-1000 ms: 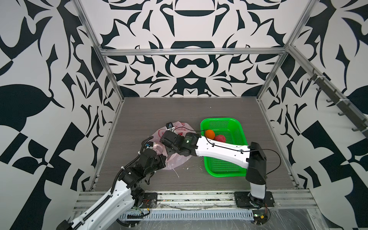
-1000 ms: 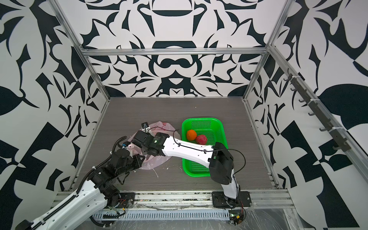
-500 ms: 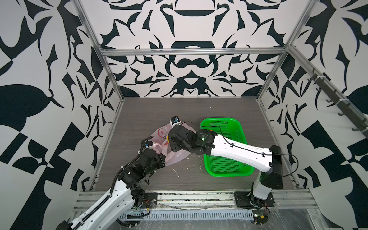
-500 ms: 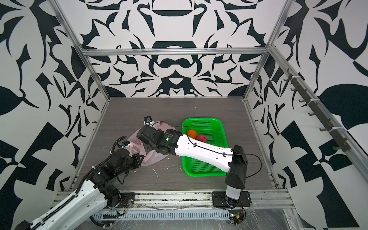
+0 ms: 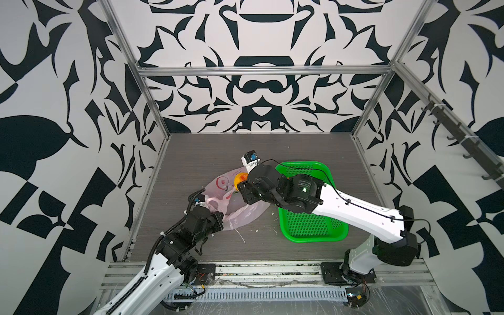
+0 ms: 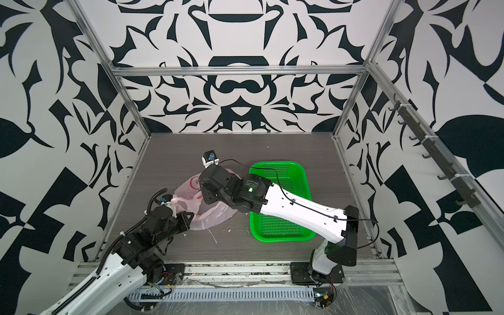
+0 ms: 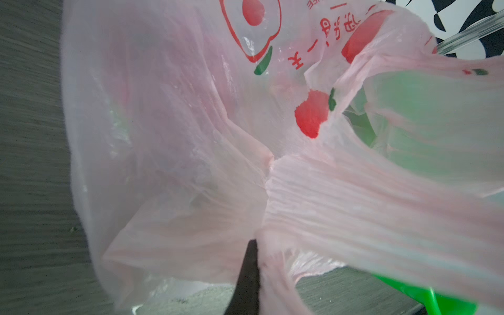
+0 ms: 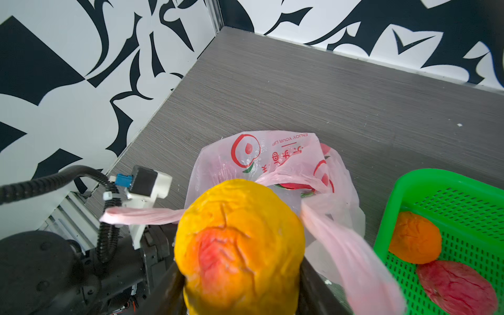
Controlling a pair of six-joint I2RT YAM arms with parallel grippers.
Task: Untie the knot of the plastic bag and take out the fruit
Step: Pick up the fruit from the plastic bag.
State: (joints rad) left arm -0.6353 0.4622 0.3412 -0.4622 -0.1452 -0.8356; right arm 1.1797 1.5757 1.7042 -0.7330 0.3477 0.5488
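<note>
The right jaws stand about half open, clamped on the yellow fruit (image 8: pixel 240 240), with a dark finger (image 8: pixel 167 291) pressed to each flank. The fruit's skin is wrinkled, yellow-orange with a red blush. In a top view it peeks out at the tip of the right arm (image 5: pixel 354 210), over the back middle part of the bag (image 5: pixel 218 188), just left of the basket (image 5: pixel 313 237).

The left jaws are closed tight on the bag. In the left wrist view one black finger (image 7: pixel 246 272) shows with pleated pink film bunched against it. A handle (image 8: pixel 141 216) runs taut from that grip towards the fruit. The second handle (image 8: pixel 349 259), blurred, hangs apart from the first, so the two are untied and the bag's mouth gapes. Something red and green (image 8: pixel 296 187) sits at the mouth; whether it is fruit or print I cannot tell.

In both top views the bag lies crumpled on the table (image 5: pixel 204 152) left of centre in the lower half of the frame, its red logo facing up, and the left arm (image 5: pixel 163 267) reaches it from the lower left. The green basket is just to its right, largely covered by the right arm. The right wrist view shows an orange (image 8: pixel 414 237) and a red fruit (image 8: pixel 458 286) touching each other inside the basket.
</note>
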